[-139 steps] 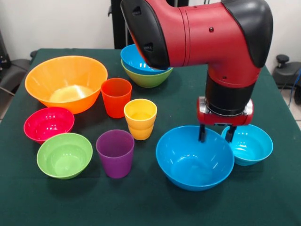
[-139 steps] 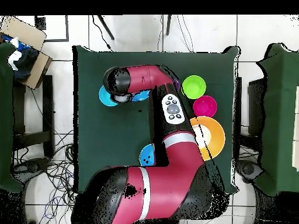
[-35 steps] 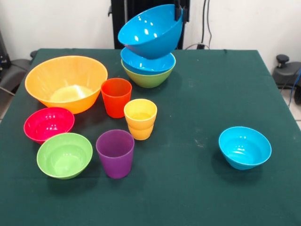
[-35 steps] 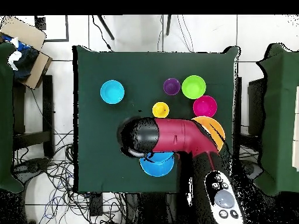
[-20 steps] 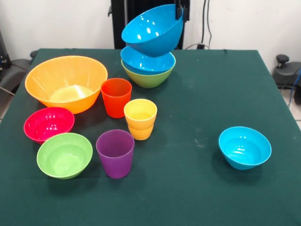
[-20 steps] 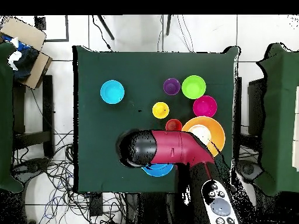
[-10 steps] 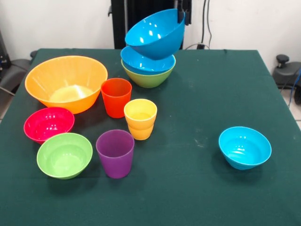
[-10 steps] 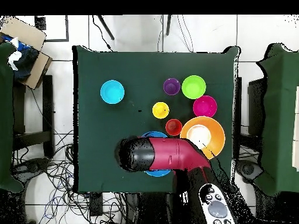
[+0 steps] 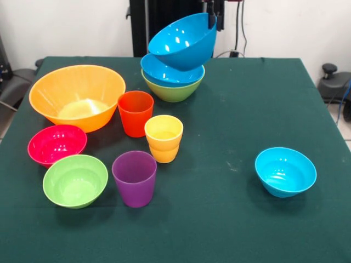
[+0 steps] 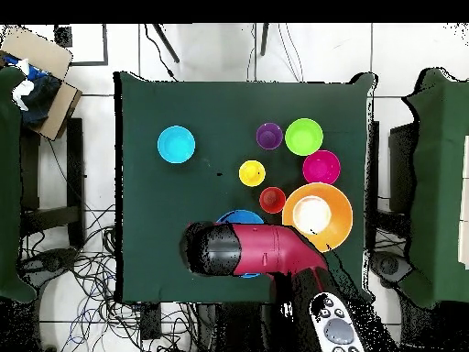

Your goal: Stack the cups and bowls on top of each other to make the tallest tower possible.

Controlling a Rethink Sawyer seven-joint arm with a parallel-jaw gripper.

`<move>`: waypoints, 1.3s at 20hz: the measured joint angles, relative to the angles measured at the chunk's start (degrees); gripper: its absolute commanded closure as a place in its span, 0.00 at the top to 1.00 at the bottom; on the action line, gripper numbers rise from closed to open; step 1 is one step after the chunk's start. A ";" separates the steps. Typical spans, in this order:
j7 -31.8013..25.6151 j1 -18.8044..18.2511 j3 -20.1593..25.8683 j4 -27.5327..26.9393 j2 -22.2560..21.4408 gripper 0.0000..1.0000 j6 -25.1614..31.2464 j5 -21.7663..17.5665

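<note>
Green cloth covers the table point(image 9: 263, 98). At its far side the gripper point(image 9: 210, 16) pinches the rim of a tilted large blue bowl point(image 9: 181, 41) just above the tower point(image 9: 173, 82), a blue bowl nested in green. Beside it sit the huge orange-yellow bowl point(image 9: 77, 96), small bowls and three cups point(image 9: 148, 145); overhead, the arm point(image 10: 247, 249) hides the tower.

You're in robot lab: green-clothed worktop point(image 10: 147, 192), loose cables point(image 10: 69, 266) on tiled floor point(image 10: 211, 55), cardboard box point(image 10: 37, 55) beside it.
</note>
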 measured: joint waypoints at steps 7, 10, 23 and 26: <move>0.00 -0.25 -0.01 0.15 0.49 0.00 -0.38 -0.25; 0.00 -0.54 -0.11 0.16 1.14 0.00 -1.17 -0.84; 0.00 -4.00 -1.37 0.28 4.56 0.00 -3.85 -4.76; 0.00 -4.22 -1.86 0.31 4.84 0.00 -3.85 -5.37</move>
